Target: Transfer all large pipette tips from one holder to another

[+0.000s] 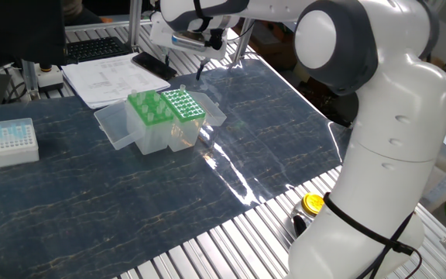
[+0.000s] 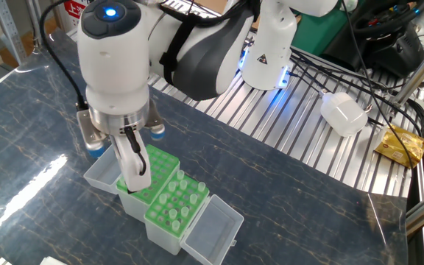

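1. The other fixed view: gripper (image 2: 132, 177) points down over the near-empty green rack (image 2: 152, 171), fingers open; they hold no tip
2. Large pipette tips (image 2: 178, 200) stand in the adjoining green rack (image 2: 174, 210), touching the first
3. Step advice: centre above one hole, descend vertically, release only once seated
4. Arm: reaches across the table, wrist vertical
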`<state>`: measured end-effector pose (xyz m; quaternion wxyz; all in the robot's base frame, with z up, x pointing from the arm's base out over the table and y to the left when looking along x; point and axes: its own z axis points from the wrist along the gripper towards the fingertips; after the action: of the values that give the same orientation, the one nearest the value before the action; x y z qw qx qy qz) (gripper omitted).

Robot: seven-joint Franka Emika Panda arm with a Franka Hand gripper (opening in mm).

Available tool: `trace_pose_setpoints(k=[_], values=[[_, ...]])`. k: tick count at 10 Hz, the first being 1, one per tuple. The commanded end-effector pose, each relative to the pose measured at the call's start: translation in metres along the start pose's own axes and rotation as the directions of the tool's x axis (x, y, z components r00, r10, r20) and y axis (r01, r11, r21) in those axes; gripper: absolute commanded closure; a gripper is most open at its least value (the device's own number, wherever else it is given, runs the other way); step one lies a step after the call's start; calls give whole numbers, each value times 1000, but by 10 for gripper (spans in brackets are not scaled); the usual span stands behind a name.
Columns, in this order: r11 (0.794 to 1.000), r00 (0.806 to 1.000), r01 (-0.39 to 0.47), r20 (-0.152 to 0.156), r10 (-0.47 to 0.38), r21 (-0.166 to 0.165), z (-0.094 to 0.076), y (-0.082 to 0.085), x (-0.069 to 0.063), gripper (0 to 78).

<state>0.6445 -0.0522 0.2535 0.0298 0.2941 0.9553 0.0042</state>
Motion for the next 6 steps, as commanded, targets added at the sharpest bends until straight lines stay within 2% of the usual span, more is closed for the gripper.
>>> trace_pose_setpoints(k=[1, 4, 6], values=[[999, 999, 32, 11, -32, -23, 14, -5, -15, 1], [999, 999, 41, 3, -41, -32, 21, -7, -15, 1], [998, 999, 44, 4, -44, -32, 27, -7, -11, 1]])
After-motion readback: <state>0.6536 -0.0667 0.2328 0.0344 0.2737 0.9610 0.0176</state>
